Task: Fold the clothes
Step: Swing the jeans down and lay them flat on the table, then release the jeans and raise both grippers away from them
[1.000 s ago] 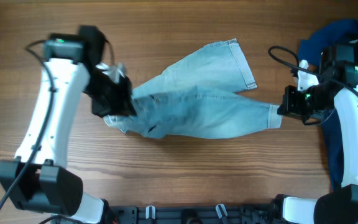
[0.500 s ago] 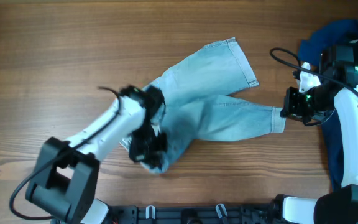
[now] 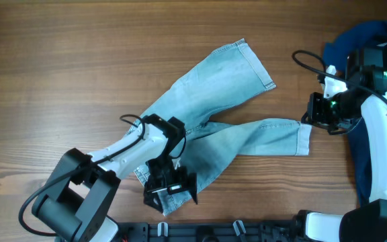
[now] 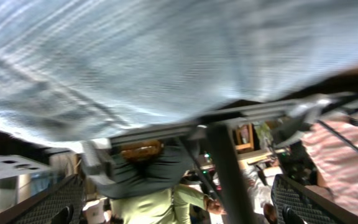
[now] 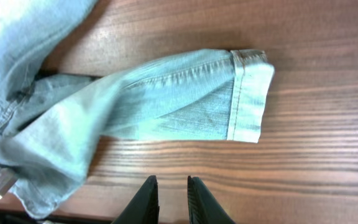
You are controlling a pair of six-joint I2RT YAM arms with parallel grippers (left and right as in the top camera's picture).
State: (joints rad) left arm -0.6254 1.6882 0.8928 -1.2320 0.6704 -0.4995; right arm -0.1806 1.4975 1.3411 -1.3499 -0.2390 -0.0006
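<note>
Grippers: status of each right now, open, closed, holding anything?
Left gripper: open, at the waist end of the jeans, gripping nothing.
Right gripper: nearly shut, empty, apart from the jeans' cuff.

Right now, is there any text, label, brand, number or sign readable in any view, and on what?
None readable.
Jeans: no tag or brand patch shows in any view.
Left gripper and right gripper: no markings legible.
Room behind the jeans in the left wrist view: too blurred to show any text.
</note>
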